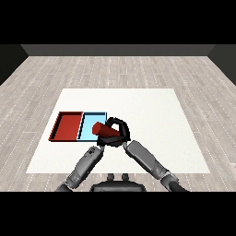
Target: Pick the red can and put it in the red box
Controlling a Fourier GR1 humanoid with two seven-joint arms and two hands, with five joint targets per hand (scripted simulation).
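Note:
The red can (102,130) lies tilted in my right hand (119,132), whose fingers and thumb curl round it. Hand and can hang over the right end of the light blue tray (87,124). The red tray (68,126) lies just to the left of the blue one and has nothing in it. My left hand (100,144) sits low, right under the right hand and by the blue tray's near edge; most of it is hidden.
Both trays lie side by side at the left of the white table (152,120), near its left edge. The two grey forearms meet close together in front of the trays.

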